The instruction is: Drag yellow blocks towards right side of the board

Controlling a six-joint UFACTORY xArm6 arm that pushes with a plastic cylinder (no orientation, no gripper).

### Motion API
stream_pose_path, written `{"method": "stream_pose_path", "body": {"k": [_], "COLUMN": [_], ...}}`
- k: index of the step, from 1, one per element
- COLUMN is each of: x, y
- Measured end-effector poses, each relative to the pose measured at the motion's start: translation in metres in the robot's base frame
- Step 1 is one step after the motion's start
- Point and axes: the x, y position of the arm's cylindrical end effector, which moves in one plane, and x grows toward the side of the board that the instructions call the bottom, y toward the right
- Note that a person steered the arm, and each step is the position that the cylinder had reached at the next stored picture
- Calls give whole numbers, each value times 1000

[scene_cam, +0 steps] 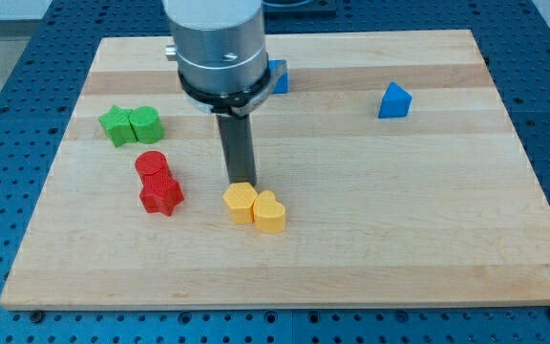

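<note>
Two yellow blocks lie touching near the board's middle bottom: a yellow hexagon-like block (240, 203) and a yellow heart-shaped block (269, 213) to its right. My tip (240, 183) stands right at the top edge of the left yellow block, touching or nearly touching it. The rod rises from there to the grey arm body (220, 48) at the view's top.
A red cylinder (151, 165) and a red star (160, 195) sit left of the yellow blocks. Two green blocks (131, 125) lie at the left. A blue block (278, 76) is partly hidden behind the arm; a blue triangle (394, 100) sits at upper right.
</note>
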Motion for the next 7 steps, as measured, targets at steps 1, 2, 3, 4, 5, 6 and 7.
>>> {"method": "stream_pose_path", "body": {"k": [1, 2, 3, 4, 5, 6, 7], "x": [0, -2, -18, -13, 4, 14, 30], "y": [8, -11, -37, -53, -53, -53, -53]}}
